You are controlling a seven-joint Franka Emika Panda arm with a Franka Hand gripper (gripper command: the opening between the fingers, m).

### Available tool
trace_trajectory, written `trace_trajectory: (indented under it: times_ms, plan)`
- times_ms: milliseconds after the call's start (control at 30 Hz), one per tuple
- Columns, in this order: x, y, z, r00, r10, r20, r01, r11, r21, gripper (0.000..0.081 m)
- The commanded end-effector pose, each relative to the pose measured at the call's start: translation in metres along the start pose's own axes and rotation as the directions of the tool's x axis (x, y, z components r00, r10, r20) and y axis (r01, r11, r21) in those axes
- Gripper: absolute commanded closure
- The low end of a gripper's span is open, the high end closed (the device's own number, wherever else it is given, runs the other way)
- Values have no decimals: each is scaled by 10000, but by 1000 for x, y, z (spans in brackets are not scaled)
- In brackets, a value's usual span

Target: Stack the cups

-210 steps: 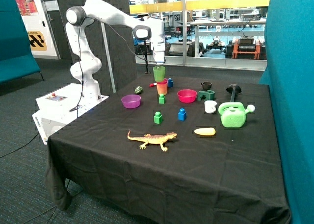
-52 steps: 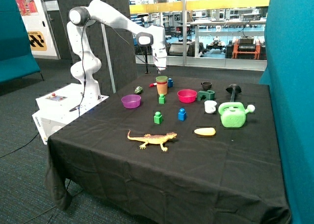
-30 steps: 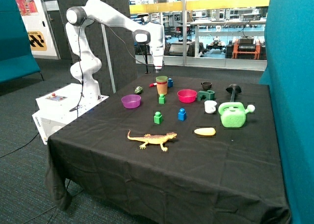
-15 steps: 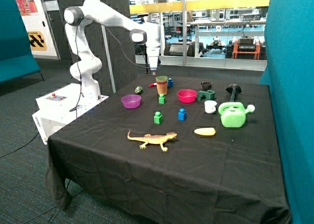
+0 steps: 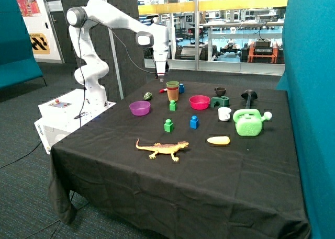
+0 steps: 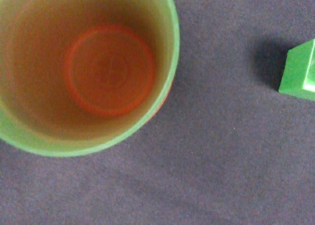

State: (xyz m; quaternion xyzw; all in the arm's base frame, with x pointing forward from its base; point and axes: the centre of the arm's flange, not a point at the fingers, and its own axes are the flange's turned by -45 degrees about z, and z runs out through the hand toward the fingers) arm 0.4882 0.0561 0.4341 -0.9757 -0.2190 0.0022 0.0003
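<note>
On matte black cloth (image 5: 157,171), nested translucent tapered cups (image 5: 172,90); tool (image 5: 160,76) above, finger state indiscernible.

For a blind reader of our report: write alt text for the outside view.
A white robot arm holds its tool above and slightly beside a stack of nested cups, green on top, on a black-clothed table. Around the stack lie two bowls, small blocks, a toy lizard and a green watering can.
</note>
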Motion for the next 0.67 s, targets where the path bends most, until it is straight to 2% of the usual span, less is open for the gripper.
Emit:
trace_trajectory:
  times_ms: [0,333,633]
  plan:
    - [0,5,3,10000,4,-42,-4,10000,-17,34]
    - [6,9,4,10000,-68,-42,68,10000,-17,39]
    - [9,0,4,9995,-301,-41,301,9995,-18,45]
